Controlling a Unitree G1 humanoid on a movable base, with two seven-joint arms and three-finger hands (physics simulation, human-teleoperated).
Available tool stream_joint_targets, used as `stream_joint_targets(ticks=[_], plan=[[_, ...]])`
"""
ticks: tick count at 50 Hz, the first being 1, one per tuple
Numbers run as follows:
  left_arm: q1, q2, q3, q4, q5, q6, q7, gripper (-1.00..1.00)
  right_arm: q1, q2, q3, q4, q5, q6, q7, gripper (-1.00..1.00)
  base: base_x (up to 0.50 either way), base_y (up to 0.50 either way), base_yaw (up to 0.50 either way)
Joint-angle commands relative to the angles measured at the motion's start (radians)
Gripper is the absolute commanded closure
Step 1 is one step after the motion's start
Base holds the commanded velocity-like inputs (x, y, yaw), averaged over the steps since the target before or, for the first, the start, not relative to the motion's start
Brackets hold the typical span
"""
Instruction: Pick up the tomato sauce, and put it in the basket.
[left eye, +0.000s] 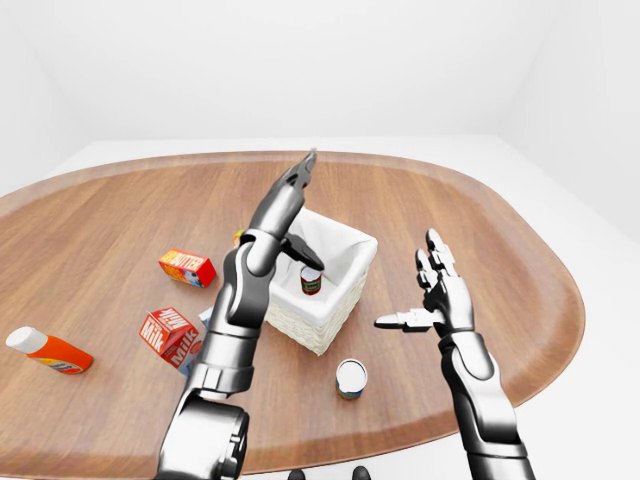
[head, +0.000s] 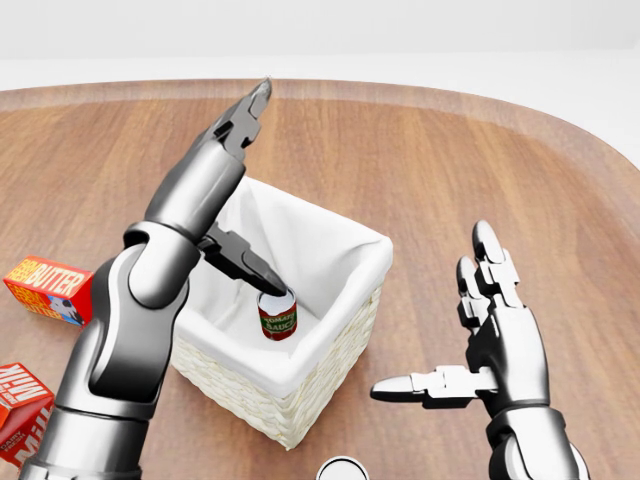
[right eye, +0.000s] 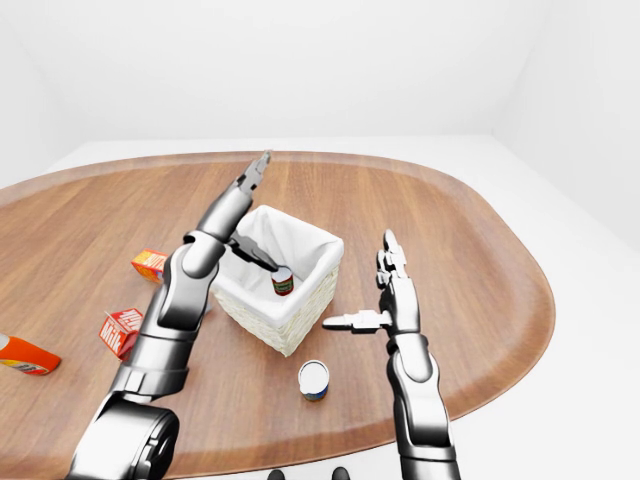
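Left-eye view: tomato sauce can (left eye: 311, 282) stands upright inside the basket (left eye: 330, 312).

Head view: left hand (head: 222, 160) at 11 o'clock of can, fingers together; thumb tip possibly touching the lid.

Right-eye view: right hand (right eye: 392, 295) splayed, idle.

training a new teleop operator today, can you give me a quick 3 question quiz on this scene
1. True or false: the tomato sauce can stands inside the basket.
2. Which hand reaches over the basket: A) left hand B) right hand?
3. Fill in: the right hand's fingers are spread ____.

Key: 1 true; 2 A; 3 open, holding nothing, to the right of the basket in the head view.
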Motion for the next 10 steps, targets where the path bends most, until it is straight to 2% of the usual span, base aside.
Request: stream_joint_targets(ticks=[1, 10], plan=[[0.086, -0.02, -0.011, -0.346, 0.006, 0.0, -0.122, -1.0, 0.005, 0.001, 0.005, -0.006, -0.003, 0.0, 0.0, -1.0, 0.0, 0.0, 0.0], [0.154, -0.045, -0.028, -0.63, 0.021, 0.0, -0.217, -1.0, 0.003, 0.003, 0.007, 0.015, -0.007, 0.0, 0.0, -1.0, 0.0, 0.0, 0.0]])
